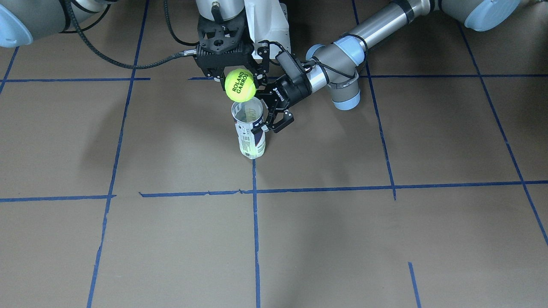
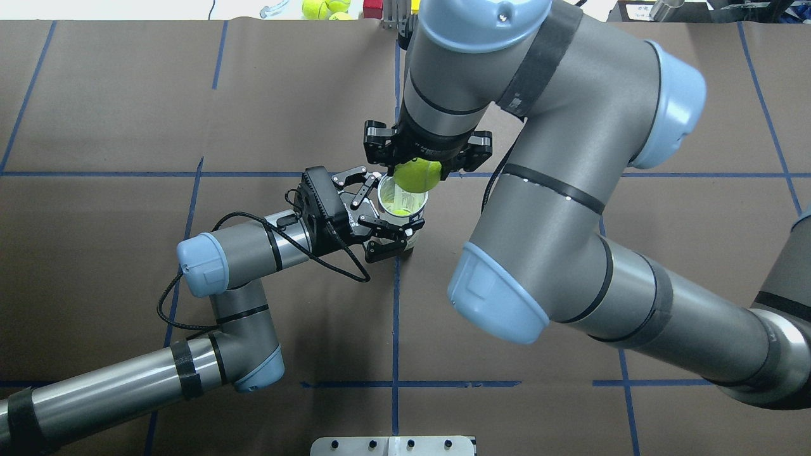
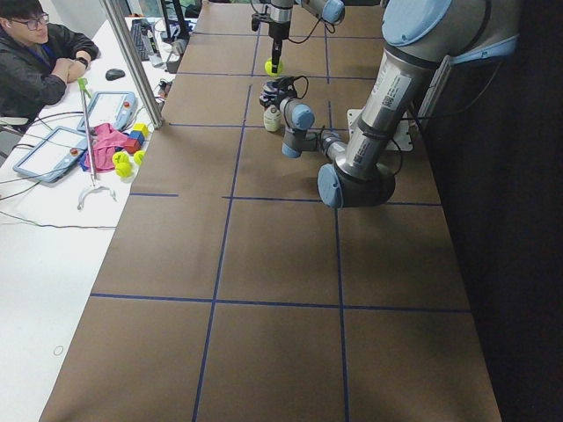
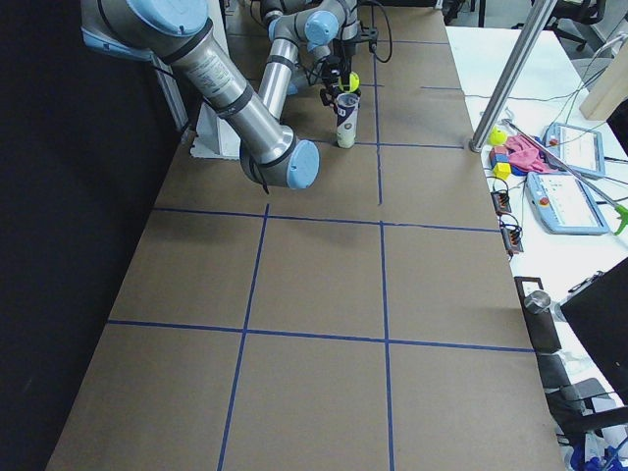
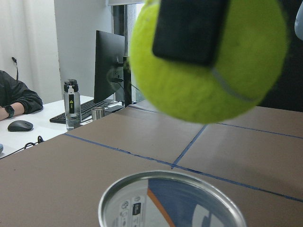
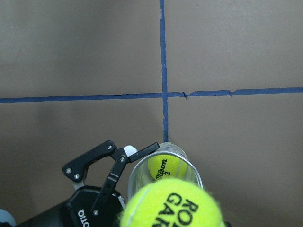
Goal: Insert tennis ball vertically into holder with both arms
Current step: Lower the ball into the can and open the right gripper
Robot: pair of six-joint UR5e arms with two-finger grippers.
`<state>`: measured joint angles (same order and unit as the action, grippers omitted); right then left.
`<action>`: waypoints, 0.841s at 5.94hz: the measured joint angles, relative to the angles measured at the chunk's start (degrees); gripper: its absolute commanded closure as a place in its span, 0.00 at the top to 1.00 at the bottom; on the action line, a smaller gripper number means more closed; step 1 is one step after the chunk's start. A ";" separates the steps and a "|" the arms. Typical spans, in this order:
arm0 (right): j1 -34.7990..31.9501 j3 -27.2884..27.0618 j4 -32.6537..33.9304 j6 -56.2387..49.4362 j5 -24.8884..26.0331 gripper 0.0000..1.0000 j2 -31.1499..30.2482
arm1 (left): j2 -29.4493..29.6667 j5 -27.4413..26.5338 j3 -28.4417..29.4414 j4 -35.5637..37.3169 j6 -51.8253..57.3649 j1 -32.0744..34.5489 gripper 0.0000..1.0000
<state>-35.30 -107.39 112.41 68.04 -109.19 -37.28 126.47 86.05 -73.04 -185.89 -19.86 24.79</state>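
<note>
The holder (image 1: 249,128), a clear tube with a navy-and-white label, stands upright on the brown table. A second yellow ball (image 6: 164,166) lies at its bottom. My left gripper (image 2: 398,214) comes in from the side and is around the holder (image 2: 405,204), one finger on each side. My right gripper (image 2: 419,166) points straight down and is shut on a yellow "Roland Garros" tennis ball (image 1: 240,85). The ball hangs just above the holder's open rim (image 5: 170,198), slightly off centre. In the left wrist view a black finger pad (image 5: 189,28) presses on the ball (image 5: 208,71).
Blue tape lines (image 1: 255,231) grid the table. The white pedestal base (image 1: 270,30) stands behind the grippers. More tennis balls (image 2: 317,7) lie past the far edge. An operator (image 3: 35,61) sits at a side desk holding tablets (image 3: 110,105) and blocks.
</note>
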 measured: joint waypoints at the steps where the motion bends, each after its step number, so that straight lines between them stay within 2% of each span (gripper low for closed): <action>1: 0.38 0.37 -0.09 -0.08 0.41 1.00 0.13 | 0.00 0.00 0.00 0.00 -0.02 0.00 0.91; 5: 0.58 0.67 -0.18 -0.62 0.52 1.00 0.11 | -0.07 0.00 0.00 -0.06 -0.09 0.00 0.91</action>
<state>-34.72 -106.72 112.23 67.42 -108.67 -37.17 126.40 86.05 -73.04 -185.95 -19.95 24.78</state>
